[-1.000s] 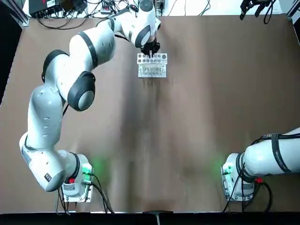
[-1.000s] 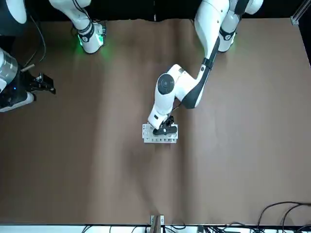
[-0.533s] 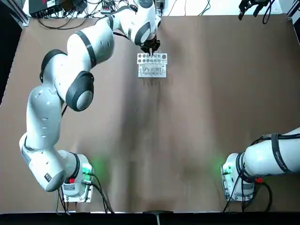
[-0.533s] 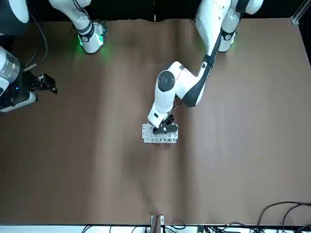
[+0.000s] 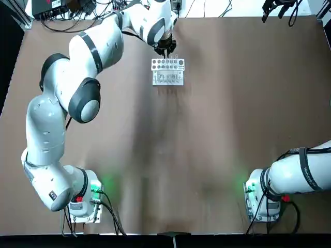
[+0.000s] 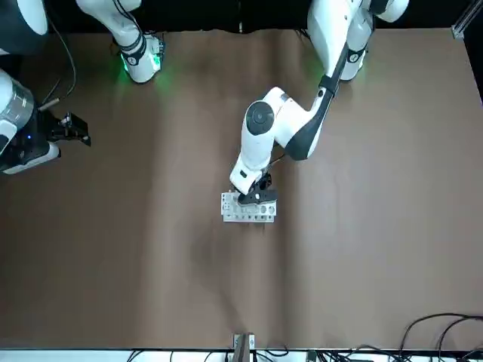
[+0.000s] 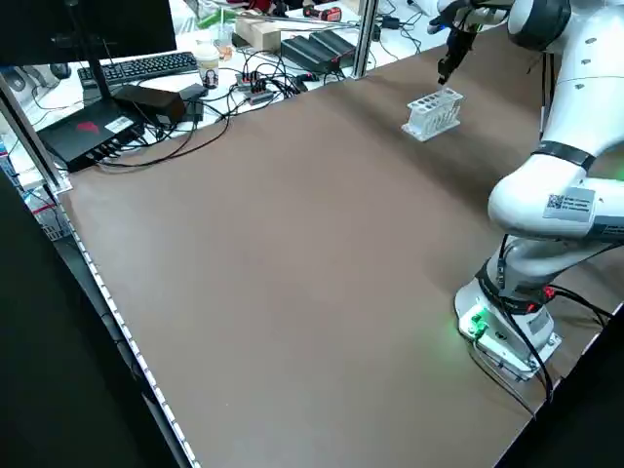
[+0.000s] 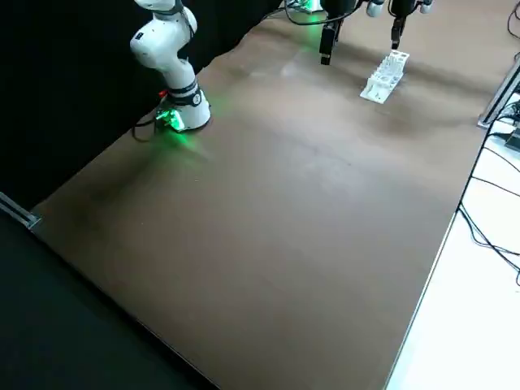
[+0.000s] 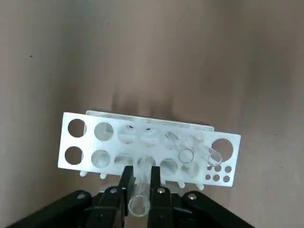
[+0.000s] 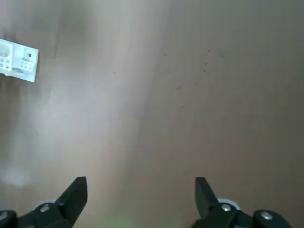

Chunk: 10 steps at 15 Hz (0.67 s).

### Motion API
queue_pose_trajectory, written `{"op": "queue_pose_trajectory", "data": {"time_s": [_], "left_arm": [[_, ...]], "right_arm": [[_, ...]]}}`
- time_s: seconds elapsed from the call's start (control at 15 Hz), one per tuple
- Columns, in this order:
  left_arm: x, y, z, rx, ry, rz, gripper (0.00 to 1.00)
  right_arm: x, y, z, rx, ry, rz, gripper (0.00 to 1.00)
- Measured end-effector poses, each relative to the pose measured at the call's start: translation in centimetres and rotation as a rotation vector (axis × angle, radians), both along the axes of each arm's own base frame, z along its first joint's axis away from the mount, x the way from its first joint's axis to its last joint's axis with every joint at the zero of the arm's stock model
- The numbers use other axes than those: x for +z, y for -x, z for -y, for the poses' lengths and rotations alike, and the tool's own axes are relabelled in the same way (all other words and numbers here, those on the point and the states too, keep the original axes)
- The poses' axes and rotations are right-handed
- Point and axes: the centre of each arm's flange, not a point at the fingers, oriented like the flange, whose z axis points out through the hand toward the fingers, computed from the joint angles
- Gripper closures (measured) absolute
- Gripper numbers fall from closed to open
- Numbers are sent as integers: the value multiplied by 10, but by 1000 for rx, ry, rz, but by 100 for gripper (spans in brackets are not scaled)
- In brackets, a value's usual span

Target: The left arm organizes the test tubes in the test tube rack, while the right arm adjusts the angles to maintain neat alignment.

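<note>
Tube (image 9: pixel 139 205), likely light, slick, brittle, was gripped near its mouth by the left hand (image 9: pixel 141 170) over the rack (image 9: pixel 101 131); the right hand (image 10: pixel 141 183) was parked open, table's (image 5: pixel 232 129) far-right corner!

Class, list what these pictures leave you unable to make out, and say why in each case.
- Right gripper's fingertips in the top view: cut off by the upper edge.
- Far end of the test tube rack in the right wrist view: cut off by the picture's edge.
- Exact number of test tubes, left wrist view: clear walls overlap.
</note>
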Motion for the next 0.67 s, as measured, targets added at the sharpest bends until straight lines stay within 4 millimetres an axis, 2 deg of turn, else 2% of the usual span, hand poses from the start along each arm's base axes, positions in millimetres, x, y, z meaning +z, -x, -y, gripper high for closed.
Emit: {"op": "queue_pose_trajectory", "data": {"time_s": [0.67], "left_arm": [[37, 2, -4, 18, 18, 16, 80]], "right_arm": [[0, 0, 0, 0, 0, 0, 0]]}}
